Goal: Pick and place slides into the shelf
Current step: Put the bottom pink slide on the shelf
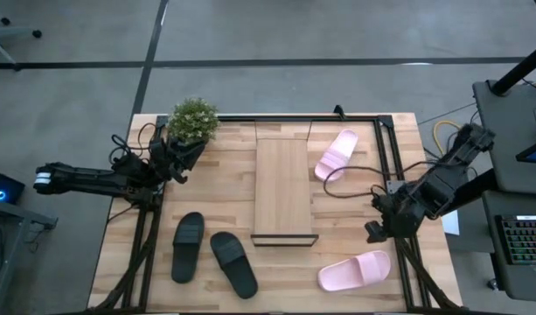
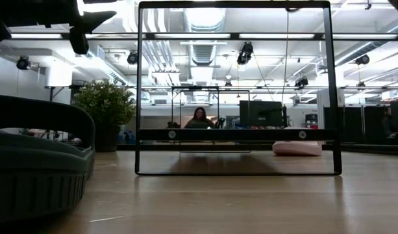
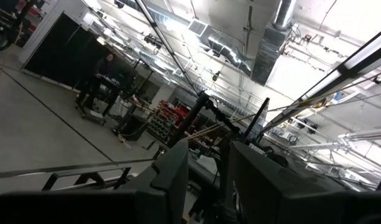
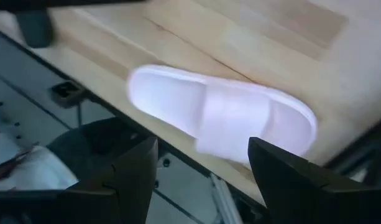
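- Black slides number two: one black slide (image 1: 188, 246) lies left of the other black slide (image 1: 233, 263), both on the plank tabletop (image 1: 355, 214) at its near-left part, just beside each other, off the shelf.
- Left gripper (image 1: 176, 160) hangs by the table's left edge, next to a potted plant (image 1: 191, 122) at the far-left corner; its wrist view looks up at the ceiling, and its fingers (image 3: 178, 171) stand a narrow gap apart, holding nothing.
- One shelf (image 1: 283, 188), a long light-wood board on a thin dark frame, runs down the middle of the table with nothing on it. From the low view its dark frame (image 2: 236, 91) stands upright and open.
- Pink slides number two: one pale pink slide (image 1: 336, 154) lies tilted just right of the shelf's far end; the second pale pink slide (image 1: 354, 270) lies at the near-right part of the table, close to its edge.
- Right gripper (image 1: 379, 229) hovers over the right side of the table, above and just beyond that second pink slide (image 4: 224, 115); its jaws are spread wide, and the slide shows between the fingers (image 4: 131, 168), untouched.
- In all, four slides, none on the shelf.
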You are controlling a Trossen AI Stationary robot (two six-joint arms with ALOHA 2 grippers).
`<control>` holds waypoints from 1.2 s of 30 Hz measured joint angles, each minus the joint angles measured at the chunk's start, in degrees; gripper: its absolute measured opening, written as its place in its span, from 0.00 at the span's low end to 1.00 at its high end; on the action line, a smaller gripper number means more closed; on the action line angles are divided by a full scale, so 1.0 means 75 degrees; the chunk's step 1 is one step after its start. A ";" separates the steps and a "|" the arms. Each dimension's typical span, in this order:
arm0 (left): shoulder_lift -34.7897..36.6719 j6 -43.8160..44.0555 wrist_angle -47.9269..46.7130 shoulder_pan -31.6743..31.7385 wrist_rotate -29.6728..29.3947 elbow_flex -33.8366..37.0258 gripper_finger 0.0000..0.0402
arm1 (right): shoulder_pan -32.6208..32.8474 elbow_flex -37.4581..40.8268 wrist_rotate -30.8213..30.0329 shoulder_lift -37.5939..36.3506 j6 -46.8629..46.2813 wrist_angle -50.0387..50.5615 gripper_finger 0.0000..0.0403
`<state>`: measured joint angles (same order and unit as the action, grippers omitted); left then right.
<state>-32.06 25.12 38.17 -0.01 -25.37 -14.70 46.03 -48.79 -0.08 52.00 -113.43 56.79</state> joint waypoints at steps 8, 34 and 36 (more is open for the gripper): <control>-0.0169 0.0000 0.0062 0.0000 -0.0003 0.0000 0.27 | 0.1142 0.0299 -0.0575 0.0234 -0.1352 -0.0097 0.60; -0.0684 0.0022 0.0055 0.0000 -0.0012 0.0000 0.27 | 0.2430 0.0572 -0.1818 0.2853 -0.2129 -0.1279 0.60; -0.0716 0.0025 0.0069 0.0000 -0.0020 0.0000 0.27 | 0.2512 0.0621 -0.1828 0.2942 -0.2106 -0.1255 0.60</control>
<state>-37.43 25.32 38.69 -0.01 -25.51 -14.70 64.86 -44.13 -13.78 74.06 -129.23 47.37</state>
